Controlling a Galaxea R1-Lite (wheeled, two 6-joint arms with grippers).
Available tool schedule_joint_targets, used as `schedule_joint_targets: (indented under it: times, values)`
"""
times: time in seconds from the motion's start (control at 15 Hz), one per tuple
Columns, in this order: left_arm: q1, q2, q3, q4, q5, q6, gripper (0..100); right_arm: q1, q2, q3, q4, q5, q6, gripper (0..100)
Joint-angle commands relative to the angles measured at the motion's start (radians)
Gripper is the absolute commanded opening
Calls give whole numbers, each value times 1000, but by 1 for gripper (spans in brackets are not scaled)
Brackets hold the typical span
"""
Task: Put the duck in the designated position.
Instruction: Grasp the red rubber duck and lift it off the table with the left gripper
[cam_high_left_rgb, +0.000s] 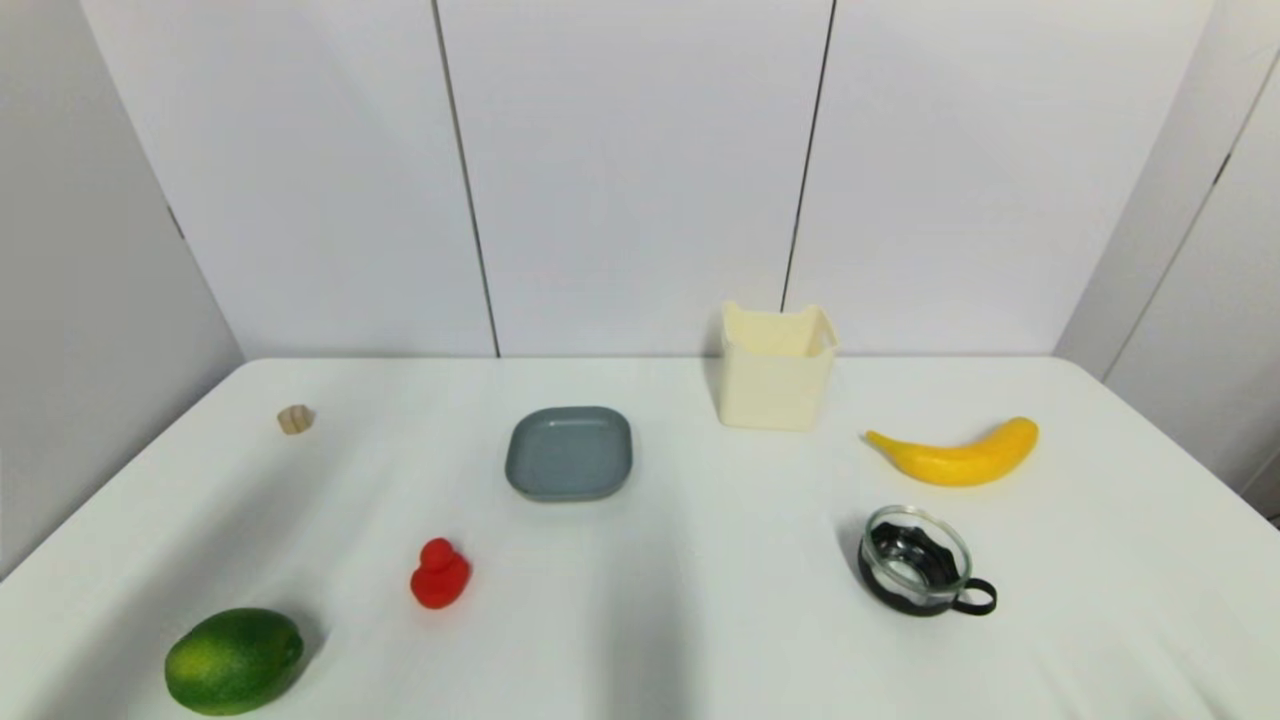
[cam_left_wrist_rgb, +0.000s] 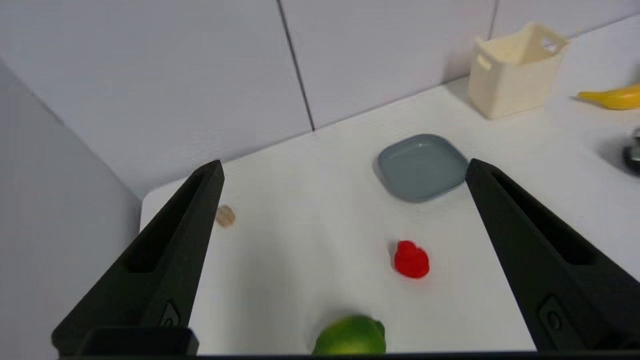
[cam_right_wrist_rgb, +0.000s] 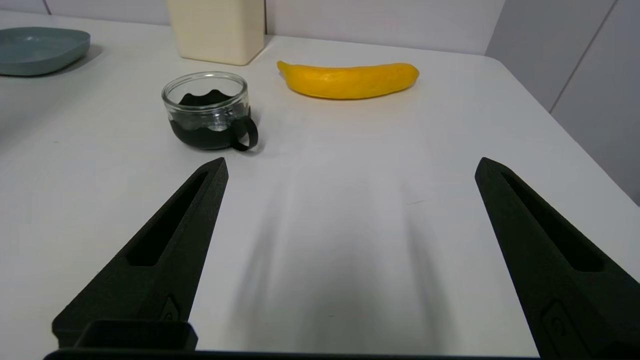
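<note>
The small glossy red toy duck (cam_high_left_rgb: 440, 574) stands upright on the white counter (cam_high_left_rgb: 700, 600), near and left of centre, untouched. The left gripper (cam_left_wrist_rgb: 345, 192) hangs above the near-left area with fingers spread wide and empty. The right gripper (cam_right_wrist_rgb: 350, 165) waits low over the near-right side, likewise wide and empty.

Risks, as judged:
- The duck is small and glossy, so it may squirt out of closing fingers.
- The large green round fruit (cam_high_left_rgb: 233, 660) lies close by and could be nudged.
- No designated position is marked, so a wrong target is possible.

Count:
- one duck
- one green fruit
- one tiny beige ridged lump (cam_high_left_rgb: 295, 419)
- one grey square plate (cam_high_left_rgb: 569, 453)
- one cream plastic bin (cam_high_left_rgb: 775, 366)
- one yellow banana (cam_high_left_rgb: 957, 455)
- one glass cup with black handle (cam_high_left_rgb: 920, 562)
</note>
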Motion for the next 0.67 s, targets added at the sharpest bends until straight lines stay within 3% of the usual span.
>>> schedule_joint_targets:
  times: [0.07, 0.4, 0.67]
  values:
    - [-130, 343, -349, 362, -22, 43, 100, 0, 1, 9, 0, 0, -1, 100]
    - [-138, 541, -367, 428, -31, 368, 100, 0, 1, 9, 0, 0, -1, 100]
    - [-158, 687, -300, 458, -208, 635, 100, 0, 1, 9, 0, 0, -1, 100]
